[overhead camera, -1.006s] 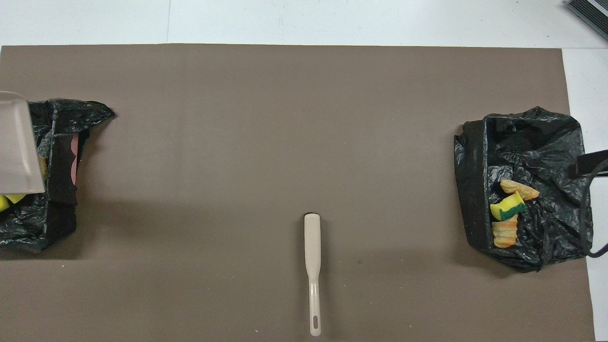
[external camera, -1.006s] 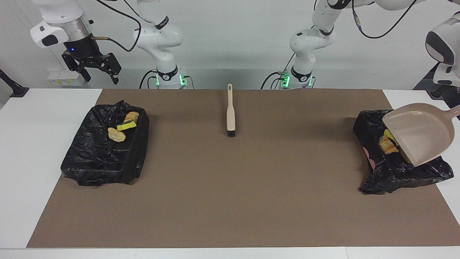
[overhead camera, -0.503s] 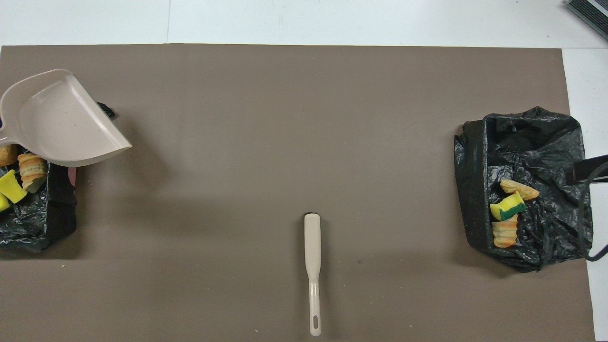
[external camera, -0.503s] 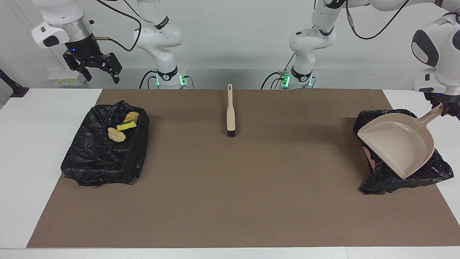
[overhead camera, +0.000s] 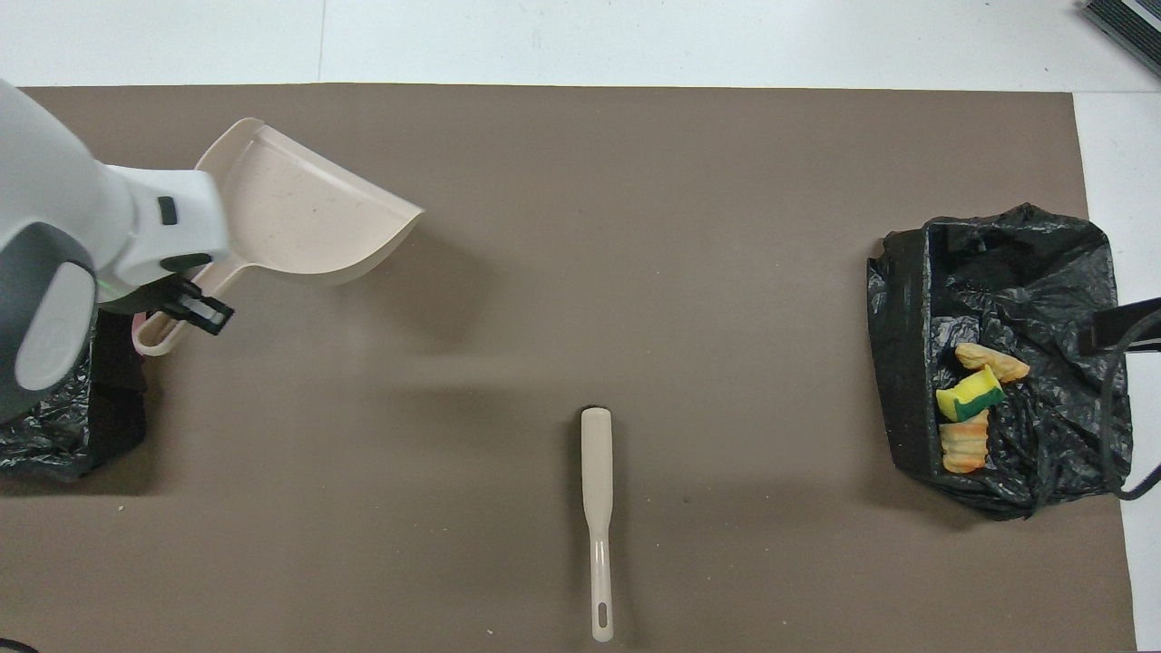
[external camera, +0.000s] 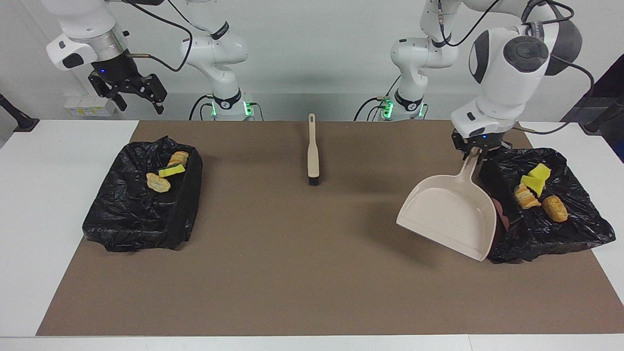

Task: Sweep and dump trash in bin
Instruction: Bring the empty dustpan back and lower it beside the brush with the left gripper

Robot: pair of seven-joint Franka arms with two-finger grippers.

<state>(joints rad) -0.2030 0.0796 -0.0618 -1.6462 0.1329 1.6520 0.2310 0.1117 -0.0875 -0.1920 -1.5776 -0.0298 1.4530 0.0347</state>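
Lying in bin (external camera: 575, 229), trash (external camera: 536, 187) just beside left claw (external camera: 477, 152)

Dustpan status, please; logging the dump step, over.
Left gripper shut on beige plastic dustpan, empty, raised over brown mat beside black bag-lined bin. Yellow and orange trash pieces in bin. Right gripper open, waiting. Nothing in the way.

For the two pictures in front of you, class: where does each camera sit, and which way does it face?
Facing view: high across the table, facing the robots; both arms show, left gripper holding the dustpan, right gripper raised above the table.
Overhead view: above the robots' end, looking steeply down; the left arm's wrist and a bit of the right gripper show.
Shared: dustpan, brush, both black-lined bins with trash.
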